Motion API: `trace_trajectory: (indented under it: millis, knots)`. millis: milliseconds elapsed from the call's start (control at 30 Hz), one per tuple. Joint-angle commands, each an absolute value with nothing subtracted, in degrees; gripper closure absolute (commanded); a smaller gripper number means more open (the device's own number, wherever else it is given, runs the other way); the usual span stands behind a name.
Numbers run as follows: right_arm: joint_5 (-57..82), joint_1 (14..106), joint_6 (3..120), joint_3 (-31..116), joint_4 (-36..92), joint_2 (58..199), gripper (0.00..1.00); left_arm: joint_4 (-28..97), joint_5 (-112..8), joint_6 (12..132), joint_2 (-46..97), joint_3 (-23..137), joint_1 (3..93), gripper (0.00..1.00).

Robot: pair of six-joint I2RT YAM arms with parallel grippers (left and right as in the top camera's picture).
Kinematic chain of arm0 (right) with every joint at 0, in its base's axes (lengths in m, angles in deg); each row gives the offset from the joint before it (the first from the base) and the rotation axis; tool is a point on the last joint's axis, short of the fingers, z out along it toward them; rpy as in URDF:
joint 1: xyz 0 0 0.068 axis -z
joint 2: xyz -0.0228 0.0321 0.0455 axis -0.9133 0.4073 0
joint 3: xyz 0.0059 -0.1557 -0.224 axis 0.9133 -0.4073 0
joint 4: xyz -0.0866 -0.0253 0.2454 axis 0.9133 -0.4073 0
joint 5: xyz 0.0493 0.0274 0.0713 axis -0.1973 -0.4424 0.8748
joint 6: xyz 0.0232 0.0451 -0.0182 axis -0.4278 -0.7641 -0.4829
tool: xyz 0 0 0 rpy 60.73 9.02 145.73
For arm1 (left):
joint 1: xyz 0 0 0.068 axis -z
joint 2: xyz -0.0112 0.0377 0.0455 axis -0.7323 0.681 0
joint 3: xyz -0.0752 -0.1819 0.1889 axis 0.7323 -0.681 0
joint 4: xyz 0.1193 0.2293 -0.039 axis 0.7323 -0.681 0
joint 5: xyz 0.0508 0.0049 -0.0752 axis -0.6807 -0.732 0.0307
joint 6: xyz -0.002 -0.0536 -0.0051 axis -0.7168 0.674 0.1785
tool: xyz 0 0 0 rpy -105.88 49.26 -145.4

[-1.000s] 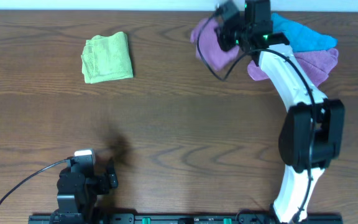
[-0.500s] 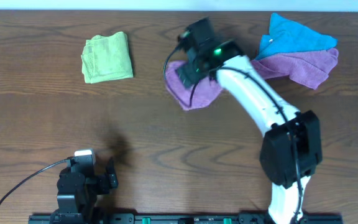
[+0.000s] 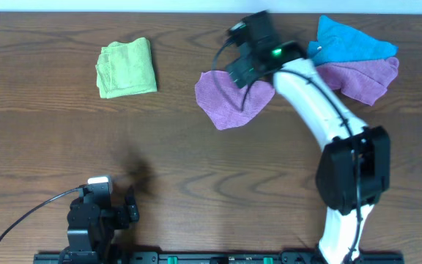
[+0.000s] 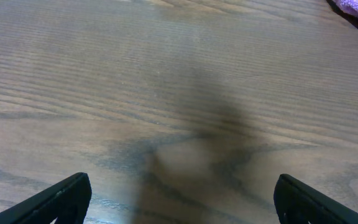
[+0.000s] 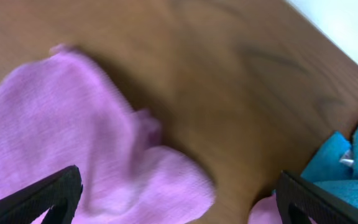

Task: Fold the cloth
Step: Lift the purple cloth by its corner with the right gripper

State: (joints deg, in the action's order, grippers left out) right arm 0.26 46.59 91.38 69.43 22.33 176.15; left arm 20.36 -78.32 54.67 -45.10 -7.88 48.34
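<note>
The cloth [image 3: 224,103] lies loose and rumpled on the worktop [image 3: 196,169], towards the back and a little right of centre. It is not squared off. Its outline is lumpy, narrowing to a blunt point on the side facing the robot, and 1 rounded lobe sticks out to the right under the arm. In the right wrist view its edges curl and overlap, so I cannot make out a clean corner.

The right claw [image 5: 179,196] hangs over the cloth's back right part with its 2 fingers spread wide and nothing between them. The left claw [image 4: 179,199] sits low near the front left of the worktop, also spread wide, with only bare wood under it.

There is plenty of bare worktop in front of the cloth. A good stretch also lies to its left before the green cloth [image 3: 127,67], which sits folded and well apart. The back edge of the worktop runs close behind the cloth. To the right, a blue cloth [image 3: 354,40] lies partly over a second purple cloth [image 3: 365,79]. That pile is near the cloth but not touching it, and the right arm [image 3: 321,110] crosses the gap.
</note>
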Motion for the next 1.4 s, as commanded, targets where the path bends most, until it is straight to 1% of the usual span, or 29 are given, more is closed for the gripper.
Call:
trace_trajectory:
  millis: [0,167,233,267,300,333,400,467,500,533,567,600,633,700,733,767,1000,1100,1133,1167,1300,1367]
  knots:
    - [11.7,48.6,87.9,69.1,24.3,178.4,0.01,17.1,-78.0,54.0,-45.5,-8.8,48.4,0.05]
    - [19.6,49.3,75.4,69.2,22.9,180.9,0.02,17.1,-78.0,54.0,-45.5,-8.8,48.5,0.05]
    - [23.8,49.3,69.5,69.2,23.2,181.3,0.09,17.1,-78.0,54.0,-45.5,-8.8,48.4,0.05]
    - [24.6,49.3,67.7,69.2,23.5,181.4,0.11,17.1,-78.0,54.0,-45.5,-8.8,48.5,0.05]
    - [24.5,49.3,66.4,69.2,23.6,181.6,0.16,17.1,-78.0,54.0,-45.5,-8.8,48.4,0.05]
    - [24.3,49.4,65.9,69.2,23.6,181.9,0.19,17.1,-78.0,54.0,-45.5,-8.8,48.5,0.05]
    - [24.3,49.8,65.3,69.2,23.1,183.0,0.17,17.1,-78.0,54.0,-45.5,-8.8,48.4,0.05]
    - [24.3,49.9,65.1,69.2,23.0,184.2,0.19,17.1,-78.0,54.0,-45.5,-8.8,48.4,0.05]
    - [24.2,49.9,65.1,69.2,23.4,184.8,0.24,17.1,-78.0,54.0,-45.5,-8.8,48.4,0.05]
    - [24.2,49.9,65.1,69.2,23.8,185.0,0.32,17.1,-78.0,54.0,-45.5,-8.8,48.4,0.05]
    - [24.0,49.9,64.9,69.2,24.3,185.2,0.45,17.1,-78.0,54.0,-45.5,-8.8,48.4,0.05]
    - [24.0,49.9,64.9,69.2,24.7,185.3,0.77,17.1,-78.0,54.0,-45.5,-8.8,48.5,0.05]
    - [22.4,49.9,64.3,69.2,24.9,185.4,0.92,17.1,-78.0,54.0,-45.5,-8.8,48.4,0.05]
    - [19.6,49.9,64.4,69.2,24.2,185.7,0.79,17.1,-78.0,54.0,-45.5,-8.8,48.5,0.05]
    - [18.5,49.9,64.7,69.1,23.9,185.9,0.85,17.1,-78.0,54.0,-45.5,-8.8,48.4,0.05]
    - [18.1,49.9,65.0,69.1,23.8,186.0,0.99,17.1,-78.0,54.0,-45.5,-8.8,48.4,0.05]
    - [18.4,49.3,65.8,69.8,24.4,183.5,0.99,17.1,-78.0,54.0,-45.5,-8.8,48.5,0.05]
    - [18.2,48.4,69.3,69.8,20.7,178.5,0.99,17.1,-78.0,54.0,-45.5,-8.8,48.5,0.05]
    - [17.1,47.8,71.1,69.8,16.9,175.5,0.99,17.1,-78.0,54.0,-45.5,-8.8,48.4,0.05]
    - [15.3,47.4,71.8,69.8,13.9,173.1,0.99,17.1,-78.0,54.0,-45.5,-8.8,48.5,0.05]
    - [-0.6,43.3,75.6,68.6,1.3,159.3,0.99,17.1,-78.0,54.0,-45.5,-8.8,48.5,0.05]
    - [-3.2,42.5,75.9,65.6,0.3,152.8,0.98,17.1,-78.0,54.0,-45.5,-8.8,48.5,0.05]
